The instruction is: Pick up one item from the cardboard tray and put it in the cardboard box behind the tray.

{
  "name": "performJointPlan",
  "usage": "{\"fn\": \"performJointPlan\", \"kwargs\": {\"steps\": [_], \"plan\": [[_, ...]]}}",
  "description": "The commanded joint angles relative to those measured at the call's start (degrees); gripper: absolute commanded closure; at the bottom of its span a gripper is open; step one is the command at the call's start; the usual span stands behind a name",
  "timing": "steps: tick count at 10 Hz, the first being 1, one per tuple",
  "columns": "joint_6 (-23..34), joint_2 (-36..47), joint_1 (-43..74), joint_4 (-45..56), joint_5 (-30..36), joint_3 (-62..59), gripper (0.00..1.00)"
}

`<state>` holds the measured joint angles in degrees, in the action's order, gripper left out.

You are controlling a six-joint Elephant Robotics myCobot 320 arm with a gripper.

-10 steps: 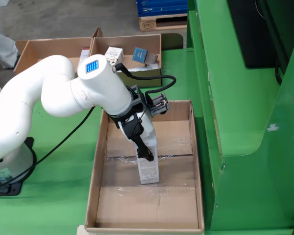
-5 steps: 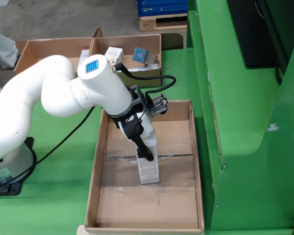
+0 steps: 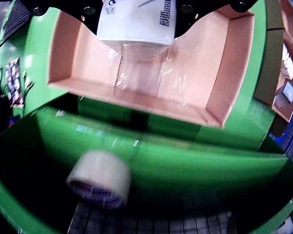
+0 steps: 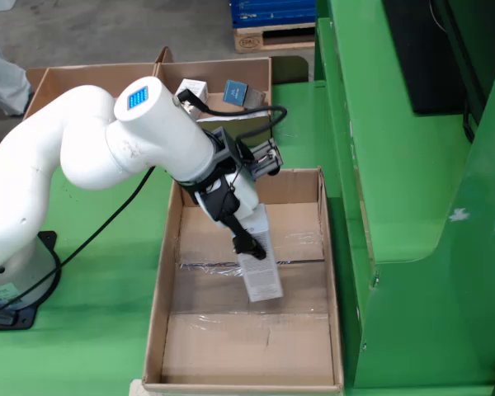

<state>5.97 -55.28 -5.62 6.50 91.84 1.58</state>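
A white carton [image 4: 261, 275] with printed text hangs tilted over the middle of the open cardboard tray [image 4: 167, 272], its lower end just above the floor. My gripper [image 4: 247, 245] is shut on its upper part, and one black finger [image 4: 242, 240] shows against the carton's side. In the wrist view the carton [image 3: 136, 22] fills the top between the dark gripper parts, with the tray's taped floor [image 3: 185, 73] below it. The cardboard box [image 4: 260, 73] behind the tray holds a small white box [image 4: 191, 88] and a blue-grey item [image 4: 236, 91].
A second open cardboard box [image 4: 74, 82] stands at the back left. A tall green machine [image 4: 412, 190] walls the tray's right side. A roll of tape [image 3: 100, 178] lies in a green trough beyond the tray's rim. The arm's black cable [image 4: 107, 235] trails left.
The carton stood upright on the tray floor; it has now come up, tilted and shifted slightly right. The arm's elbow has swung back and to the left.
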Motion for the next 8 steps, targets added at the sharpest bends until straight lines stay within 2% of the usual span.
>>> {"fn": "performJointPlan", "kwargs": {"steps": [1,5,6,7,8], "plan": [[0.8,5.9,-2.1,-9.6,-4.8,-1.6,1.0],[2.2,7.3,-2.9,-18.6,-9.9,-1.6,1.0],[4.7,6.5,-5.6,-29.4,-20.9,-1.6,1.0],[4.7,6.5,-5.6,-29.4,-20.9,-1.6,1.0],[8.6,5.1,-8.6,-35.7,-35.4,-1.6,1.0]]}}
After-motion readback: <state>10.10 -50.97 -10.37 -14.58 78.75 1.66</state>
